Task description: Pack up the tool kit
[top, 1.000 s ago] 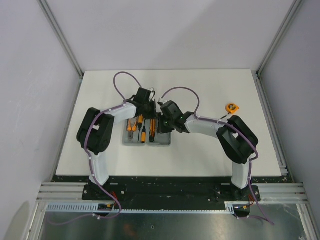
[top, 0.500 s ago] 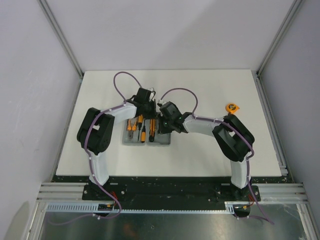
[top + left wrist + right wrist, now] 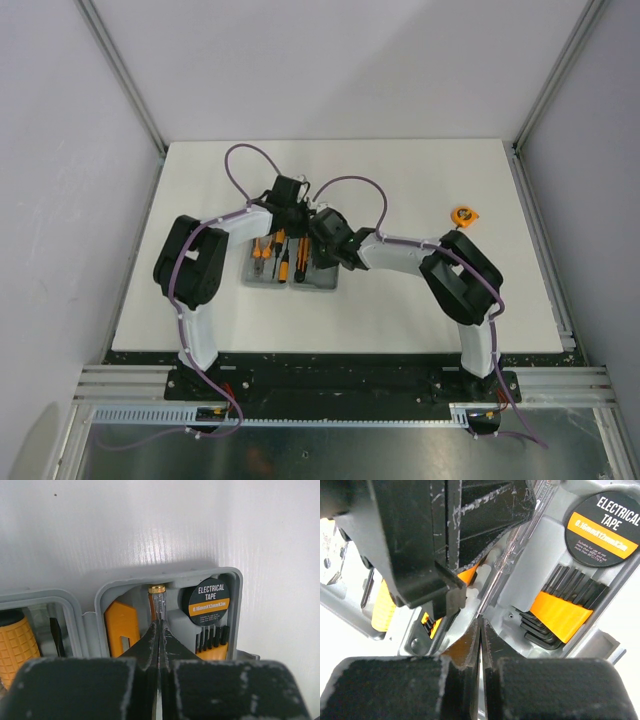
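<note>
The tool kit's grey case (image 3: 325,283) lies open mid-table with orange-and-black tools in its slots. In the left wrist view its right half (image 3: 235,580) holds a clear tester screwdriver (image 3: 157,596), an orange knife (image 3: 121,622), electrical tape (image 3: 210,600) and hex keys (image 3: 212,640). My left gripper (image 3: 159,626) is shut, its tips down on the clear screwdriver's handle. My right gripper (image 3: 480,624) is shut too, tips meeting the end of that screwdriver's thin shaft (image 3: 492,587); whether the shaft is pinched is hidden. Both grippers (image 3: 300,222) (image 3: 318,236) crowd over the case.
An orange tape measure (image 3: 463,214) sits alone on the white table at the right, behind the right arm's elbow. The case's left half holds a ribbed orange handle (image 3: 17,640). Frame posts and grey walls border the table.
The right arm has reached further left, bringing its gripper in under the left one over the case, and its jaws stayed shut. The left gripper has hardly moved.
</note>
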